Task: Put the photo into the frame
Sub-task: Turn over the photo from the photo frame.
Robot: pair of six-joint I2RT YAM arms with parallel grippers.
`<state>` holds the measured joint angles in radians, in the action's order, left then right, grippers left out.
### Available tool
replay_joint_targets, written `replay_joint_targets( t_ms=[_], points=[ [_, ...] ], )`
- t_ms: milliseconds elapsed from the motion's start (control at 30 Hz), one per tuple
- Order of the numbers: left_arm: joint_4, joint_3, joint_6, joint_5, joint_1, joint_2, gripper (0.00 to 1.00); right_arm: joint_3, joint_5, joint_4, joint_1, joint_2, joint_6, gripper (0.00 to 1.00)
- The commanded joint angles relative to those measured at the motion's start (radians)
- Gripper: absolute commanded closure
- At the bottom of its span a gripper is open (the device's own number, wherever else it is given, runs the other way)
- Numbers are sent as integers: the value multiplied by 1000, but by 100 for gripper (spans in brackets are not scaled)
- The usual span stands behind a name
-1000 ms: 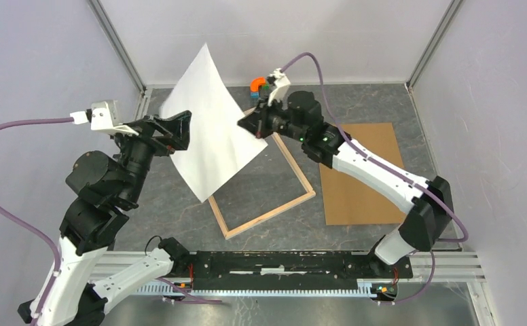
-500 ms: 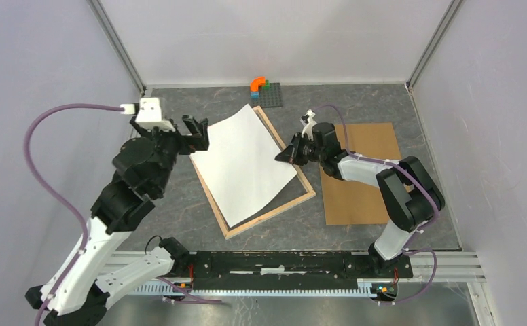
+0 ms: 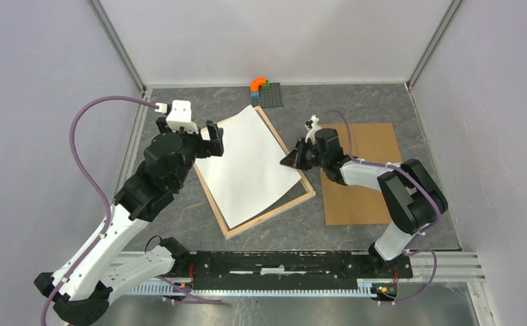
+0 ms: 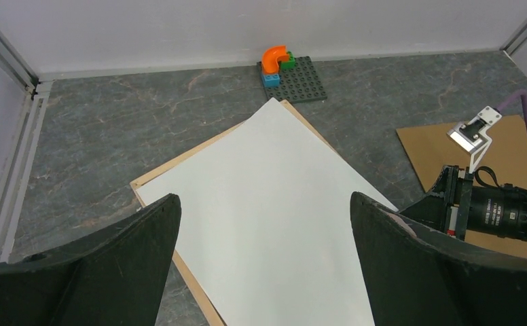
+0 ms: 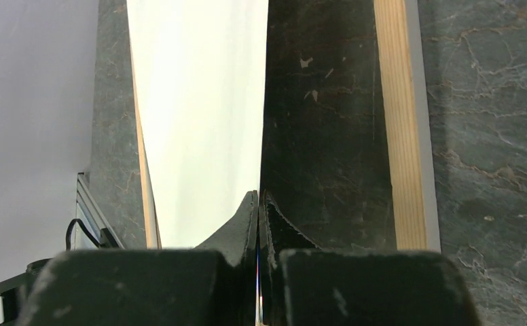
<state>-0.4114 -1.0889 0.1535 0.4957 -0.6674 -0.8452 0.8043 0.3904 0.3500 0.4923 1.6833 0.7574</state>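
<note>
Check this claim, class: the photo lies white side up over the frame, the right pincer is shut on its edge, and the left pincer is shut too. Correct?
No: the left pincer is open, spread wide above the photo, as the left wrist view shows. The rest holds.

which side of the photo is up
Back side up: the photo shows only plain white, no print, in top and left wrist views. It lies over the frame.
</note>
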Motion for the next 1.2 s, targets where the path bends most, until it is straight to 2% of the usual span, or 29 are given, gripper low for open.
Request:
replay_joint_targets(
  t_ms=[0, 1167],
  points=[
    [69, 13, -65, -5, 6, 18, 0, -24, -25, 43, -4, -42, -6, 100],
    [69, 17, -58, -26, 6, 16, 0, -75, -131, 69, 1, -82, 5, 100]
  ],
)
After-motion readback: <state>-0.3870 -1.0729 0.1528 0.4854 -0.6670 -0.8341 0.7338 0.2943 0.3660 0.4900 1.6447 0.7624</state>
